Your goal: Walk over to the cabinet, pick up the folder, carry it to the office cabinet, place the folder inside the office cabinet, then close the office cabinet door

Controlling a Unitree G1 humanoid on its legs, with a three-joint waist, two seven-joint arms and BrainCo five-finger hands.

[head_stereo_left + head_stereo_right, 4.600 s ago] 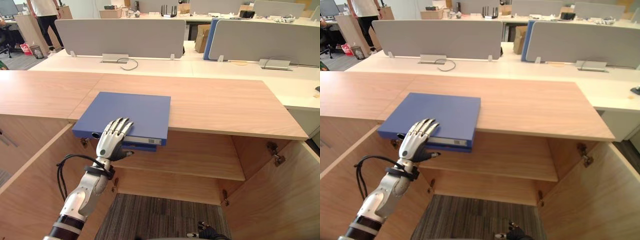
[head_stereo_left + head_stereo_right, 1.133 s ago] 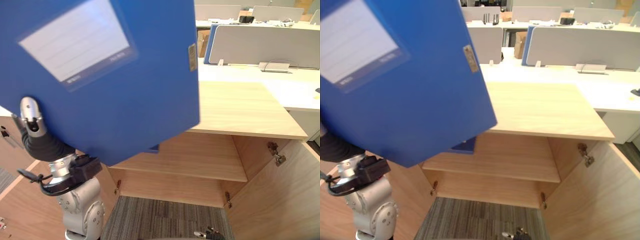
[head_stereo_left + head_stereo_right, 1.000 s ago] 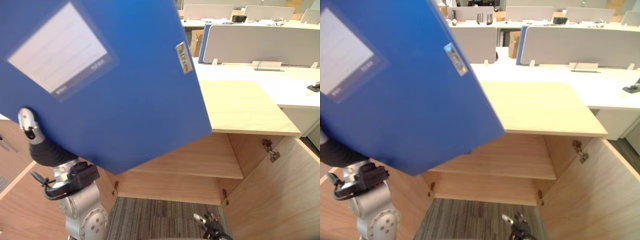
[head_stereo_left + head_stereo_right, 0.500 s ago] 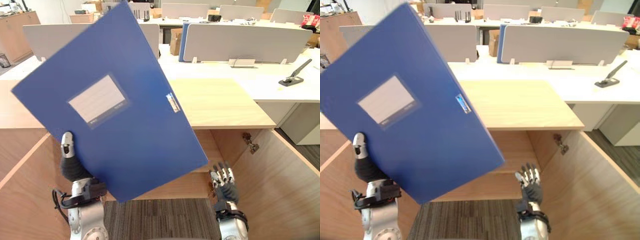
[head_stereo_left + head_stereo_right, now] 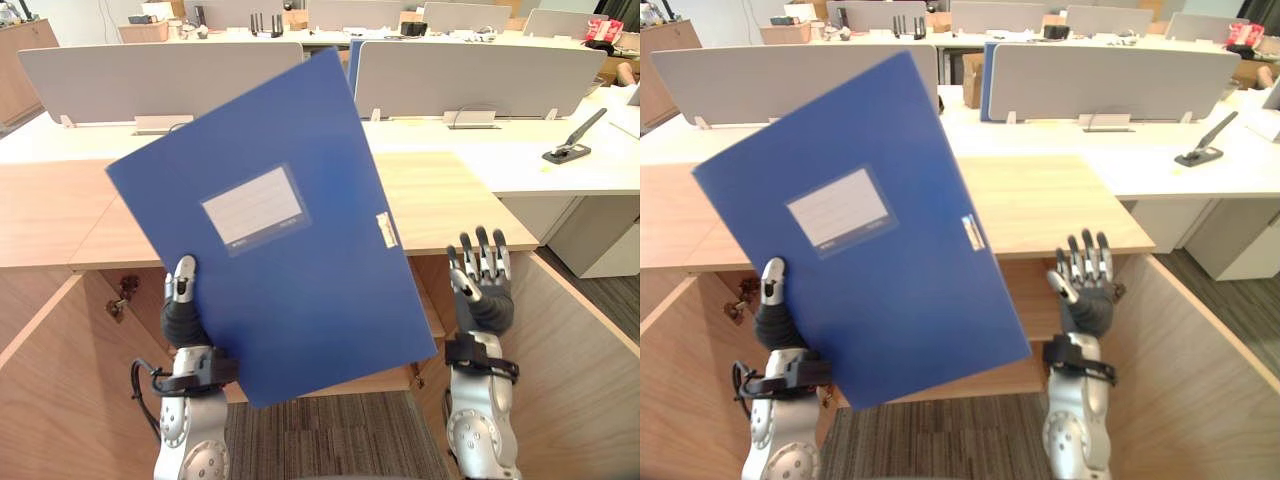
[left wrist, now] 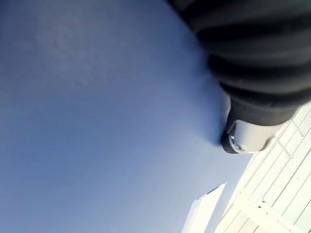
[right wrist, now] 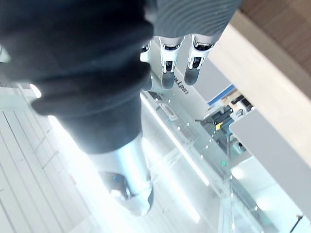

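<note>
Nearest: grey carpet (image 5: 330,440) underfoot, and the office cabinet (image 5: 590,390) stands open with a door swung out on each side of me.

My left hand (image 5: 181,305) is raised in front of the cabinet opening. Thumb lies up the front face of the folder (image 5: 300,280); fingers are hidden behind it, so the folder is pinched between them. The folder is blue, held in the air, upright and tilted, its pale label (image 5: 253,208) facing me and its lower corner down near the carpet edge.

My right hand (image 5: 482,285) is up just beside the folder's right edge, apart from it, fingers straight and spread, holding nothing.

Behind the folder: the cabinet's inner shelf (image 5: 1030,300), then its wooden top (image 5: 450,195).

Farther: a white bench (image 5: 500,150) with grey divider panels (image 5: 470,75) and a dark desk tool (image 5: 568,143) lying on it.
</note>
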